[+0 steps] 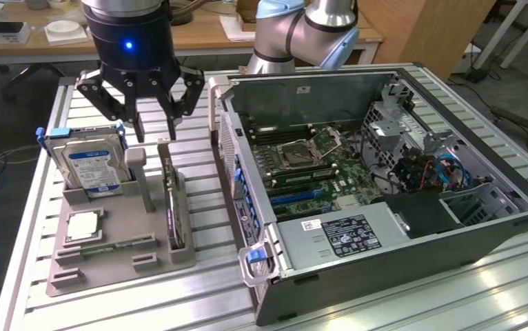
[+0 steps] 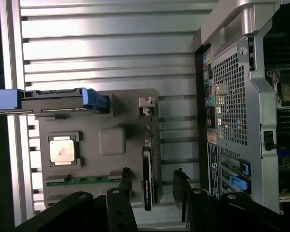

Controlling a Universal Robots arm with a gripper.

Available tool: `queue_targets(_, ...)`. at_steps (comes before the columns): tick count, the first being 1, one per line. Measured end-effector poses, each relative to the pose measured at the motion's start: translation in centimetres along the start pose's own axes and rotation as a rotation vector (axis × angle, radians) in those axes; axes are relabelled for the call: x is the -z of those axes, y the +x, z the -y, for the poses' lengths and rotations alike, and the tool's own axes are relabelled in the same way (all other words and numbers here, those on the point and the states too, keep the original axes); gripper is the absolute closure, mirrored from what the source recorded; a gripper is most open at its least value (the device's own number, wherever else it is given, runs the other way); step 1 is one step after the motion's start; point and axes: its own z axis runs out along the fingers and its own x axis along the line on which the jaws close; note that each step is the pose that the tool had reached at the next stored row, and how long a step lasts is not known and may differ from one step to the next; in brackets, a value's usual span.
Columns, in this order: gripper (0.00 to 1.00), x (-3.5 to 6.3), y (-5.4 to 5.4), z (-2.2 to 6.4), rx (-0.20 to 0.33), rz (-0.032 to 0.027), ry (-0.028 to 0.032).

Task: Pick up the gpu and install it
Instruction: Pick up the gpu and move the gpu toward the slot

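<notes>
The black gripper (image 1: 154, 129) (image 2: 153, 172) hangs with jaws partly open, holding nothing. The gpu (image 1: 174, 207) (image 2: 147, 179), a thin dark card, stands on edge in a grey plastic holder tray (image 1: 121, 265) directly below the jaws, in line with their gap.

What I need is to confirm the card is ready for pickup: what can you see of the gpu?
The gpu stands on its long edge in a slot of the gray holder, on the side nearest the open computer case. It looks thin, flat and dark; seen edge-on, its fan is hidden. The holder's slot touches it. The gripper hangs above it, jaws open on either side, apart from it.
</notes>
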Motion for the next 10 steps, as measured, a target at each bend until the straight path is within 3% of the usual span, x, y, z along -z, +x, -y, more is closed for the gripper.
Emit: queue_targets(10, 0.53, -0.16, 0.07, 0.49, 0.000, -0.0009, -0.0122)
